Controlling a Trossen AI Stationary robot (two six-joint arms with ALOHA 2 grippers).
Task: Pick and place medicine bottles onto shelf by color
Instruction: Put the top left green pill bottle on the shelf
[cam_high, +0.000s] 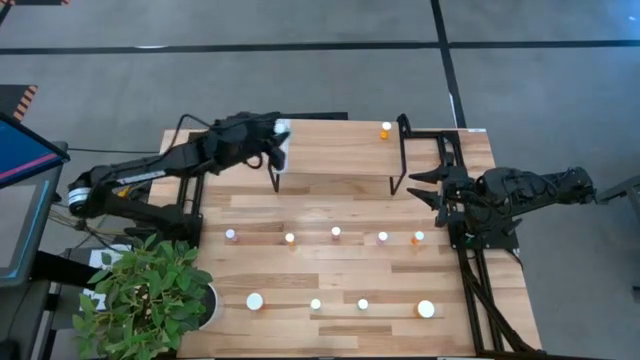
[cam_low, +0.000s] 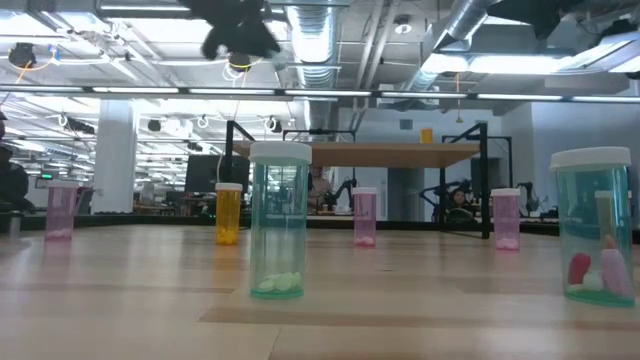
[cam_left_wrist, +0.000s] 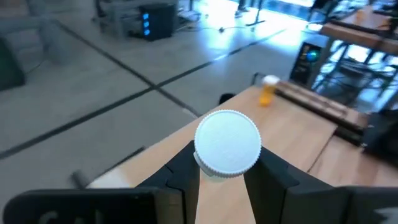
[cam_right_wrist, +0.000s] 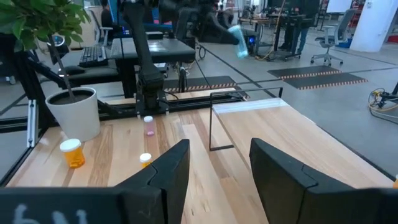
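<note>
- Clearly, we are in the placing step: our left end effector (cam_left_wrist: 221, 177) is clamped on a small white-capped bottle with a bluish-green translucent body (cam_left_wrist: 227, 142), holding it in the air above the left end of the shelf.
- The shelf, a raised light-wood platform on thin black metal legs (cam_high: 330, 150), stands at the far side of the wooden counter (cam_high: 340, 270).
- One orange white-capped bottle (cam_high: 385, 130) already stands near the shelf's right end, well apart from where we hover.
- We judge that the next move calls for lowering the held bottle upright onto the right end of the shelf, beside the orange one, and only then loosening the fingers.
- Our right end effector (cam_right_wrist: 217, 165) waits with its fingers spread and empty, high over the counter's right edge, just beside the shelf's right legs.
- Still to sort, as we read it: a row of small bottles across the middle of the counter, among them a pink one (cam_high: 231, 236) and another orange one (cam_high: 418, 238), plus a nearer row with larger white caps (cam_high: 255, 301).
- In the low view a tall green-tinted bottle (cam_low: 279, 220) stands nearest the camera.
</note>
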